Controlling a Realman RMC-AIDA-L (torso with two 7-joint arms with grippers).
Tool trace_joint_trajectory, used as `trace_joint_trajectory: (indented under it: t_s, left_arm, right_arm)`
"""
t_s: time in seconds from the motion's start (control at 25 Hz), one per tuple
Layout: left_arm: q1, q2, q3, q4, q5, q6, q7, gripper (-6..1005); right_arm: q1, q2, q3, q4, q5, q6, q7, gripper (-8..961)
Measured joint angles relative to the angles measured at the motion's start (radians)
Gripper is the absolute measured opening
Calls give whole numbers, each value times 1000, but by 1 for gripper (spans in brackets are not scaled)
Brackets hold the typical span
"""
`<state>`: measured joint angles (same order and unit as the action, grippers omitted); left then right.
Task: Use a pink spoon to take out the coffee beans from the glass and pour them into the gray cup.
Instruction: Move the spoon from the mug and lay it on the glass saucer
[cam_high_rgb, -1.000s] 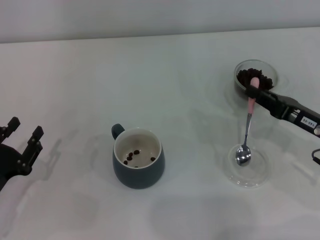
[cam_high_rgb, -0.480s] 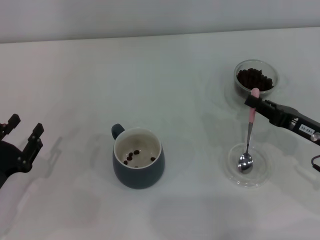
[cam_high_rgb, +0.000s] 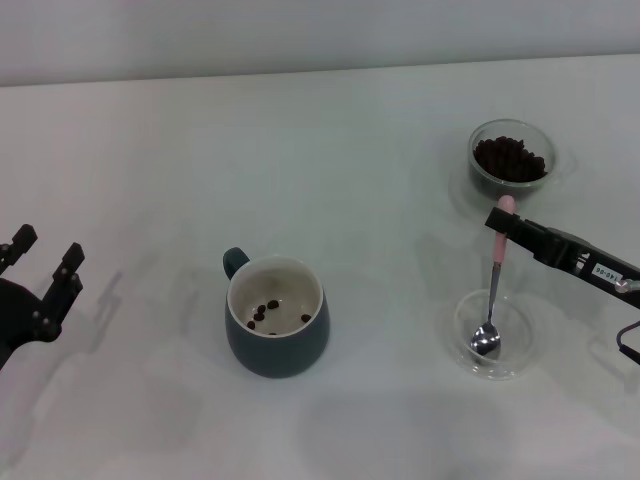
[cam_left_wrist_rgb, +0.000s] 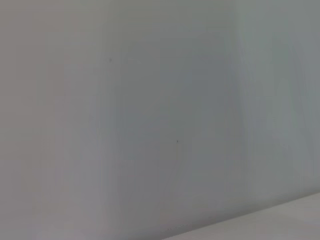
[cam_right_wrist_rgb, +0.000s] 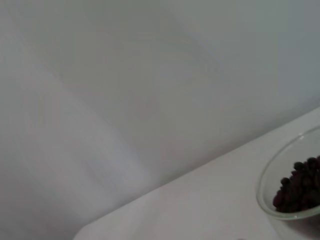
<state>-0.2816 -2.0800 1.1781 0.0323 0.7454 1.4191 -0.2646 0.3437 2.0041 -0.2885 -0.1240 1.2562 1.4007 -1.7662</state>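
Note:
My right gripper (cam_high_rgb: 503, 226) is shut on the pink handle of the pink spoon (cam_high_rgb: 492, 290), which hangs nearly upright with its silver bowl resting in a flat clear saucer (cam_high_rgb: 519, 352). The spoon bowl looks empty. Just beyond the gripper stands the glass (cam_high_rgb: 512, 160) (cam_right_wrist_rgb: 295, 190) holding a heap of coffee beans (cam_high_rgb: 511, 157) (cam_right_wrist_rgb: 300, 186). The gray cup (cam_high_rgb: 277, 317) stands at the table's middle with a few beans on its cream bottom. My left gripper (cam_high_rgb: 42, 262) hangs open at the far left, away from everything.
The white table (cam_high_rgb: 320, 150) spreads around all the vessels. A pale wall fills the left wrist view and most of the right wrist view.
The right gripper has moved down with the spoon, lowering the spoon bowl into the saucer. The left arm barely shifted.

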Motion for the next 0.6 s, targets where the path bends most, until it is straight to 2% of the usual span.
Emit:
trace_joint_trajectory:
  t_s: [0.6]
  left_arm:
    - [5,-2,0,0,-1,5,1,534]
  right_arm:
    - [-17,-1,-3,-5,0,-31,17,156]
